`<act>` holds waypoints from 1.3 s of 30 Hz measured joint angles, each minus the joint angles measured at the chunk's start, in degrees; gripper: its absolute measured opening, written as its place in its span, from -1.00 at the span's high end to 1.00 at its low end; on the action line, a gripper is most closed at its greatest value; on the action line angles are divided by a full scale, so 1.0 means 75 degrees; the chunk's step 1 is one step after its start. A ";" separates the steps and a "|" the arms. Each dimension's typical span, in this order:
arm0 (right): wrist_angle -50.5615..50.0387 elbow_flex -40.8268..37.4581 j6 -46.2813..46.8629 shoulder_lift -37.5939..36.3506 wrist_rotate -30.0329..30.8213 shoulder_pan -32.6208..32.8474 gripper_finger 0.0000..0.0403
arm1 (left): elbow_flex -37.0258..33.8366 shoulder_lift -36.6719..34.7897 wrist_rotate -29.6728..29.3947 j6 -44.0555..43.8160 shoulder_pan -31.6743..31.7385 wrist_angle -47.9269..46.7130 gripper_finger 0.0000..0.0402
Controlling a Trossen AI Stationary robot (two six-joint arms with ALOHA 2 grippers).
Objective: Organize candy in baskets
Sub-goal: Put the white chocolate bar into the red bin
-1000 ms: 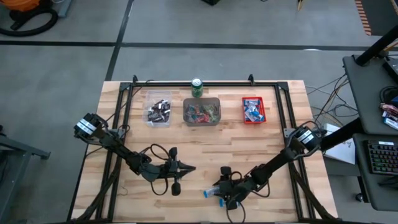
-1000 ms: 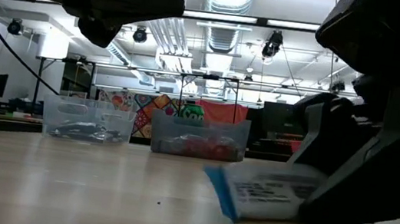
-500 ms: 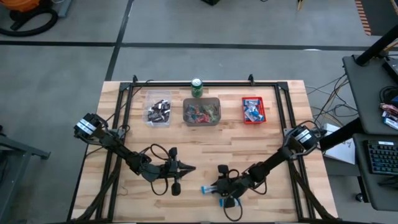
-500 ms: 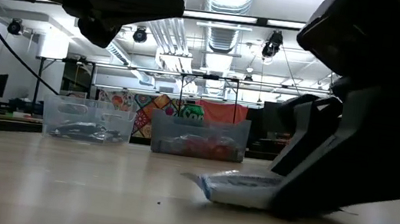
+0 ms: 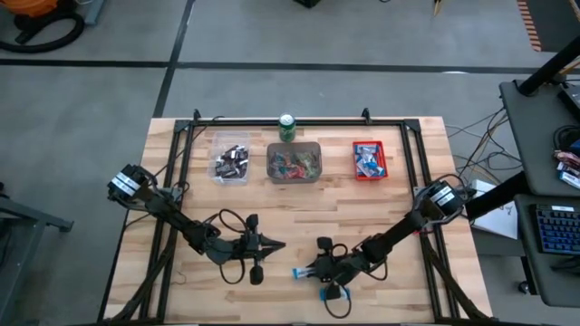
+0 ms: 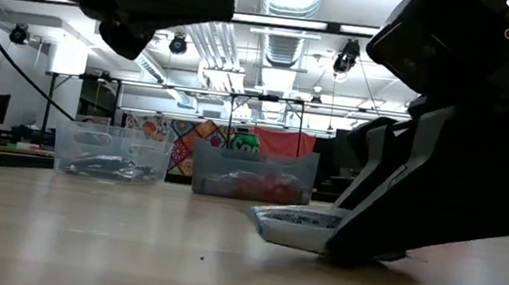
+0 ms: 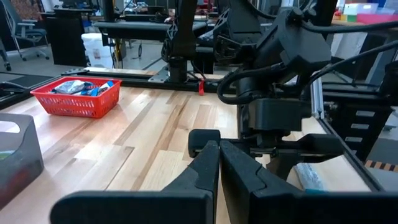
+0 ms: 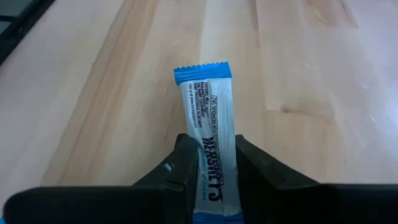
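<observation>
A blue-and-white candy bar (image 8: pixel 208 118) sits between the fingers of my right gripper (image 8: pixel 211 168), which is shut on it near the table's front middle (image 5: pixel 311 272). In the low view the bar (image 6: pixel 290 228) lies about level, low over the wood; whether it is clear of the wood does not show. My left gripper (image 5: pixel 277 243) waits shut just to its left, touching nothing. Across the far side stand three baskets with candy: clear (image 5: pixel 231 163), grey (image 5: pixel 294 163) and red (image 5: pixel 370 160). My right gripper pinches the bar's two long edges (image 8: pixel 219 163) between its two fingers, on the half nearer the wrist. The fingers lie along the bar, coming in low from the table's right. The bar's crimped blue free end (image 8: pixel 202 73) sticks out ahead of the fingertips.
A green can (image 5: pixel 287 127) stands behind the grey basket. Another blue-wrapped piece (image 5: pixel 332 293) lies on the wood under my right arm, near the front edge. A black frame (image 5: pixel 281 120) runs around the table. Bare wood lies between the grippers and the baskets.
My right gripper has slid a little toward the table's left and has shut on the blue-and-white bar. The bar, showing its broad face in the low view a second ago, now lies flatter and edge-on between the fingers.
</observation>
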 joint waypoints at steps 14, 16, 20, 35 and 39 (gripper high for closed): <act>-0.3809 -0.0003 0.0607 -0.2855 0.0573 -0.1234 0.64 | -0.0003 -0.1903 -0.0001 0.1294 -0.0178 -0.0844 1.00; -0.4818 -0.0002 0.0857 -0.3438 0.0746 -0.1584 0.64 | -0.0003 -0.2299 -0.0012 0.1320 -0.0178 -0.1255 1.00; -0.6789 -0.0014 0.1906 -0.4559 0.1144 -0.2471 0.64 | -0.0003 -0.2892 -0.0020 0.1318 -0.0178 -0.2032 1.00; -0.9018 -0.1117 0.3491 -0.5773 0.1651 -0.6703 0.61 | -0.0003 -0.3048 -0.0391 0.0791 -0.0172 -0.3699 1.00; -0.8952 -0.1153 0.3410 -0.5665 0.1643 -0.7041 0.52 | -0.0003 -0.2929 -0.0394 0.0734 -0.0174 -0.3808 1.00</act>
